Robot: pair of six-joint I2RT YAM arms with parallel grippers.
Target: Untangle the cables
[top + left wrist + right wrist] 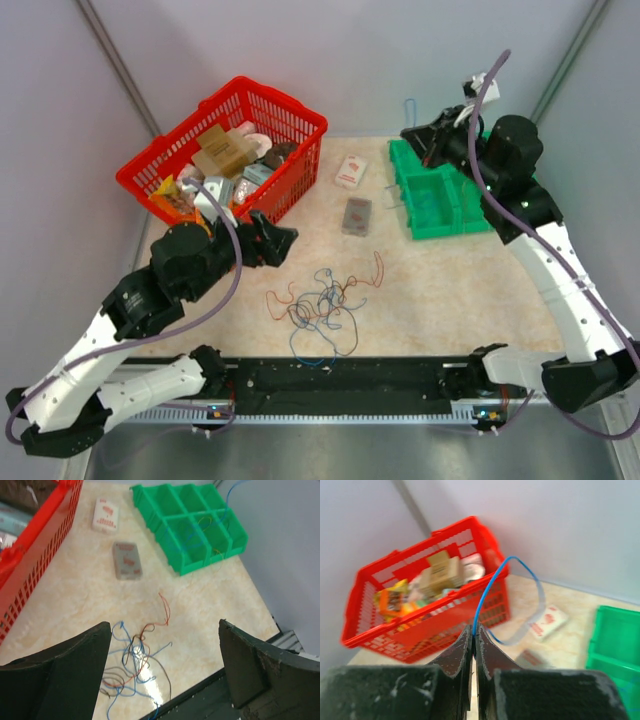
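Cables (322, 300) lie in a loose knot mid-table, near the front edge, between my two arms. My left gripper (165, 626) hangs above them, fingers spread wide with nothing between them, ready, I judge, to pick another strand. My right gripper (474, 630) is pinched tight on one blue wire (489, 591), raised by the green bin (435, 200), probably to set it apart.
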